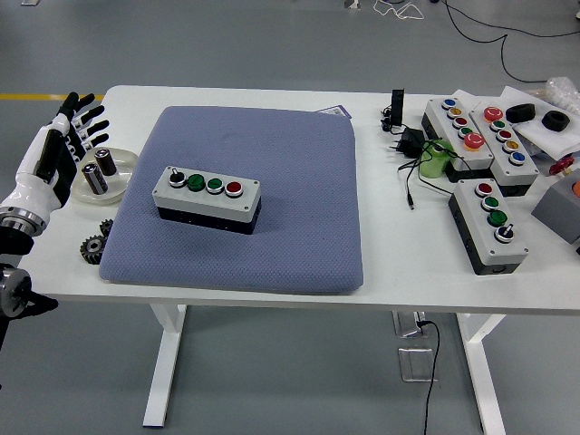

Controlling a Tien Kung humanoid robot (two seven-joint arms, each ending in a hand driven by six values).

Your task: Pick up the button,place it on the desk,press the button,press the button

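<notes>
Left hand (62, 143): at 9 o'clock off the table edge, fingers spread, holding nothing.
Button box (207, 198): on the pad (272, 181), untouched.

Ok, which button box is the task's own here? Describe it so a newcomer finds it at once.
On the white table lies a blue-grey pad. The button box sits alone on the pad's left half, away from the other boxes at the table's right. Its top carries a black knob, two green buttons and one red.

A white dish (122, 159) at the table's left holds two batteries (100, 170). Beside it lie black gears (93, 244). A green bottle (436, 160) stands among black cables (410, 145).
</notes>
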